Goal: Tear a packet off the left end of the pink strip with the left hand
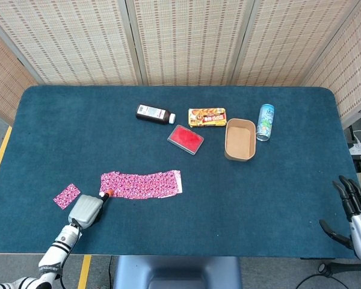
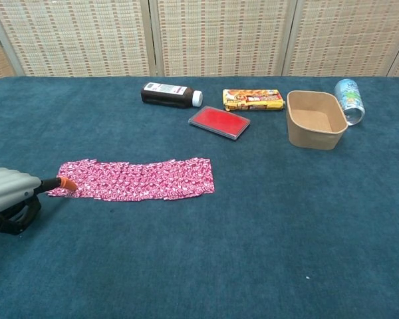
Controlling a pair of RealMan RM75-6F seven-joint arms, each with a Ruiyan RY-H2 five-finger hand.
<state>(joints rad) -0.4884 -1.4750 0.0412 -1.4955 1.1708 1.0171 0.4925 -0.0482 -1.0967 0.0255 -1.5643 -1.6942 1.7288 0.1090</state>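
Observation:
The pink strip [image 1: 141, 184] of packets lies flat on the blue table at front left, also seen in the chest view as the strip [image 2: 136, 179]. A single torn-off pink packet [image 1: 67, 195] lies on the cloth just left of it; the chest view does not show it. My left hand [image 1: 87, 209] sits between the two, and its orange fingertip [image 1: 108, 193] touches the strip's left end. The chest view shows the left hand [image 2: 10, 196] low on the table, its thumb curled beneath, gripping nothing. My right hand [image 1: 352, 211] hangs off the table's right edge with fingers apart, empty.
At the back stand a dark bottle [image 1: 153, 114] on its side, a yellow snack pack [image 1: 207, 117], a red flat box [image 1: 185, 139], a brown paper tub [image 1: 239, 139] and a lying can [image 1: 265, 121]. Woven screens close off the back.

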